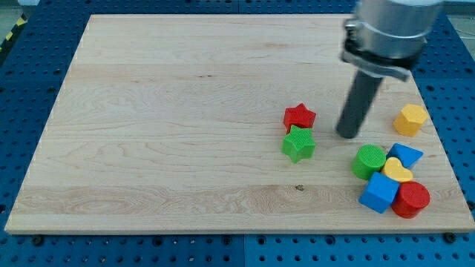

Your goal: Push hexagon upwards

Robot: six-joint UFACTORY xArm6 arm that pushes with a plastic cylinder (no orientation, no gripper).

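Observation:
The yellow hexagon block (pixel 410 119) lies near the view's right edge of the wooden board (pixel 163 111). My tip (pixel 347 136) is on the board to the hexagon's left and slightly lower, well apart from it. The tip stands between the red star (pixel 299 116) on its left and the hexagon on its right. It is just above the green cylinder (pixel 368 161).
A green star (pixel 298 144) sits below the red star. At the lower right, a blue triangular block (pixel 405 155), a yellow heart (pixel 397 171), a blue cube (pixel 379 193) and a red cylinder (pixel 410 199) cluster beside the green cylinder. The board's right edge is close to the hexagon.

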